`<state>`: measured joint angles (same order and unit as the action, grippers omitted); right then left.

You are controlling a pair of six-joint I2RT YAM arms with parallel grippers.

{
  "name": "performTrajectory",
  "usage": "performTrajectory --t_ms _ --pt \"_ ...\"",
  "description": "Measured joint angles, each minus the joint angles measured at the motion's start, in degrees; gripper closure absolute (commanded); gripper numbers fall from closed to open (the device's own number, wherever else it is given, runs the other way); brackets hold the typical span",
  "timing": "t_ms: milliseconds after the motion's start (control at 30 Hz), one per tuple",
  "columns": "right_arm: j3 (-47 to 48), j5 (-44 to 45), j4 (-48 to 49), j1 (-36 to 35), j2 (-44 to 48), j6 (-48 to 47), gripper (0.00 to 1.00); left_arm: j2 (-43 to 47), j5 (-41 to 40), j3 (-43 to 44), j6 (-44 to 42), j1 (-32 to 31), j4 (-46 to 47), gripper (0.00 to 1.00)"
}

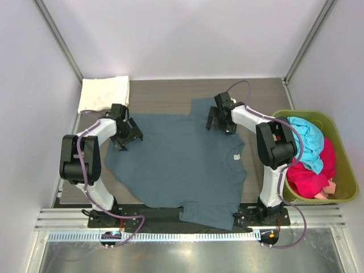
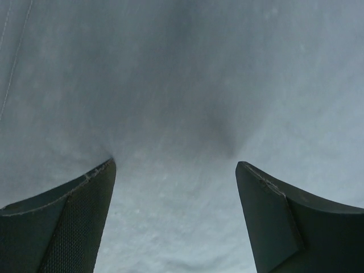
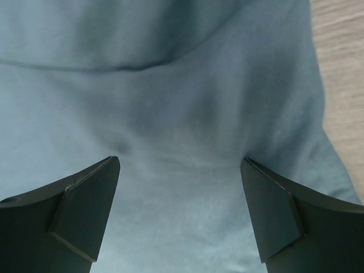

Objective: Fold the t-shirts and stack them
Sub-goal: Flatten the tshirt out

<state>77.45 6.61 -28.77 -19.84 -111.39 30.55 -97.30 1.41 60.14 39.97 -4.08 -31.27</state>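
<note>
A dark blue shirt (image 1: 182,165) lies spread flat in the middle of the worktop (image 1: 165,94), its neck toward the right and its hem toward the left. Its near sleeve reaches the worktop's near edge, between the two arm bases.

The left pincer (image 1: 129,140) is over the shirt's far left corner, by the hem. Its fingers (image 2: 74,222) are spread wide, with their tips down at the cloth and nothing gripped. The right pincer (image 1: 218,126) is at the shirt's far sleeve, also wide apart. Its fingers (image 3: 79,216) rest at smooth, slightly dimpled fabric and hold nothing.

Beyond the shirt's far left corner sits a folded cream shirt (image 1: 104,92). To the right of the blue shirt stands a green bin (image 1: 341,196), holding a turquoise shirt (image 1: 304,139) on top of a pink-red shirt (image 1: 310,176).
</note>
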Motion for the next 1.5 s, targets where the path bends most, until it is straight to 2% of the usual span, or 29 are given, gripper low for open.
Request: performTrajectory --t_ms 200,500,633,733,900,1033,1100,1133,1167,1267,1333,1500 --pt "11.5 0.3 -1.2 1.9 -8.8 -0.1 0.06 -8.1 0.0 8.7 0.6 0.0 0.8 0.14" --pt "40.2 -3.0 -3.7 8.3 -26.4 -1.5 0.05 -24.2 1.1 33.5 0.5 -0.5 -2.5 0.15" --pt "43.5 -5.3 -5.5 9.6 -28.1 -2.9 0.05 -20.8 -1.0 34.6 0.0 -1.7 -5.2 0.12" --pt "43.3 -6.3 -6.8 9.4 -27.5 -3.5 0.04 -9.2 -3.3 27.6 -0.1 -3.0 -6.2 0.11" --pt "40.5 -7.5 -8.5 8.5 -22.7 -4.1 0.03 17.0 -6.8 11.7 0.5 -3.8 -4.4 0.12" --pt "34.7 -7.8 -8.7 7.6 -13.1 -4.6 0.02 28.7 -8.0 -0.1 1.9 -3.3 -2.8 0.16" --pt "30.1 -7.6 -8.4 7.3 -6.2 -4.7 0.02 31.2 -8.1 -6.6 2.8 -3.1 -1.2 0.19" --pt "26.9 -7.6 -7.8 7.1 -2.1 -4.7 0.03 32.0 -8.1 -10.3 3.3 -3.0 -1.0 0.28" --pt "23.6 -7.4 -7.2 7.0 2.1 -4.6 0.03 32.6 -8.0 -13.3 3.8 -3.0 -0.9 0.31" --pt "13.0 -7.4 -4.6 6.6 13.6 -4.0 0.04 34.2 -7.5 -20.0 5.1 -2.9 -0.6 0.36" --pt "4.8 -7.4 -2.7 6.4 20.4 -3.6 0.04 34.7 -7.1 -22.1 5.5 -2.9 -0.1 0.39" --pt "-15.4 -8.2 0.4 6.3 30.0 -3.1 0.04 33.6 -6.8 -24.6 6.5 -2.9 4.5 0.42"
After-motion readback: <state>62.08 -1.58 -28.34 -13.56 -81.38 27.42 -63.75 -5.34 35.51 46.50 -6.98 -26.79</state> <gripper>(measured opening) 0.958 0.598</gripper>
